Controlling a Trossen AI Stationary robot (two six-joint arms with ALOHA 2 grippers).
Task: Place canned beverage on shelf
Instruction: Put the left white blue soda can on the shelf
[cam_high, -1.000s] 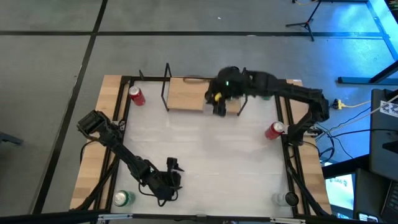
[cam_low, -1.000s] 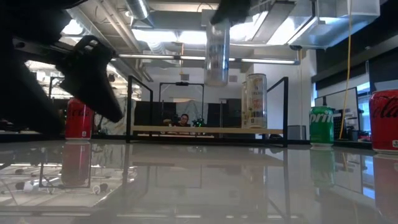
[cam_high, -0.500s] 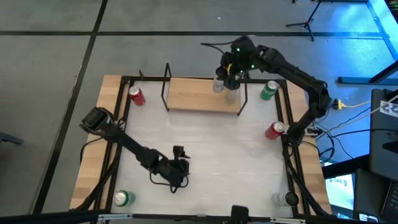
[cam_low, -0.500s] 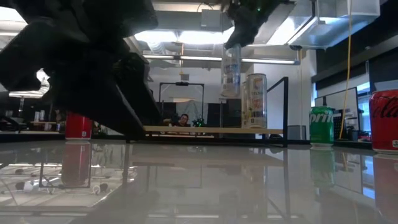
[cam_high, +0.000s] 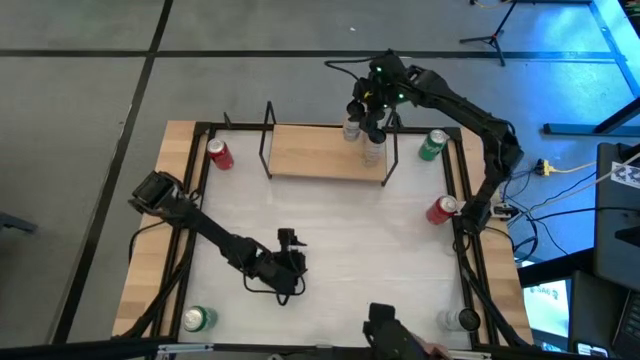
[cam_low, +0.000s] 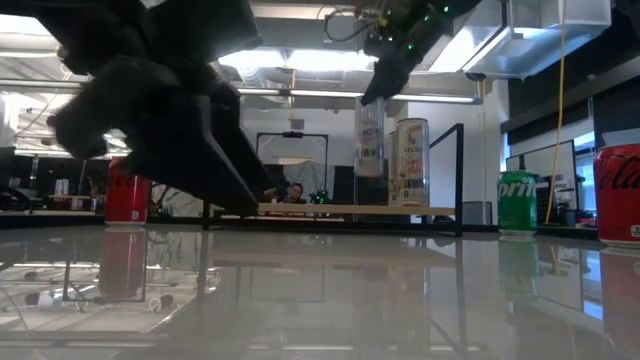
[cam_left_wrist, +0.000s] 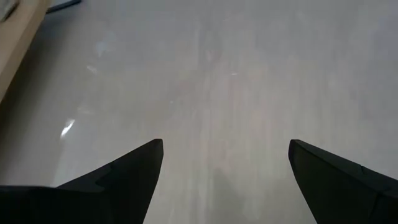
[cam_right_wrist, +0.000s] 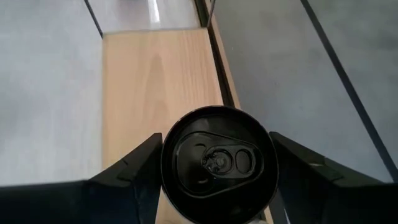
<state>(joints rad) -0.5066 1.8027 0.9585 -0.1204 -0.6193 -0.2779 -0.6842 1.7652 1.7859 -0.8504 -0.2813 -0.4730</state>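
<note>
A white table (cam_high: 330, 230) seen from above, with light wood strips along its left and right sides and black frame rods at its edges. The shelf (cam_high: 310, 152), a light wood board in a thin black rod frame, lies along the far edge, near its middle. Most of the board is bare; its right end holds a tall pale can (cam_low: 410, 163) standing upright.

The right gripper (cam_high: 362, 108) reaches in over the shelf's right end, its fingers closed around a slim can (cam_right_wrist: 216, 163) gripped near the top. In the right wrist view the can's dark lid sits squarely between the two fingers, with the wood board directly below and the shelf's black rod just beside it. From table height the slim can (cam_low: 370, 138) hangs upright just beside the tall pale one; its base is at or very near the board (whether it touches cannot be told).

Other cans stand at the table's margins: a red one (cam_high: 219, 154) at the far left, a green one (cam_high: 432, 145) just right of the shelf, a second red one (cam_high: 441, 209) at the right edge, another green one (cam_high: 198, 319) at the near left corner, and a silver one (cam_high: 462, 320) at the near right.

The left gripper (cam_high: 286, 262) waits low over the open middle of the table, well apart from the shelf, fingers spread wide with bare tabletop between them.
</note>
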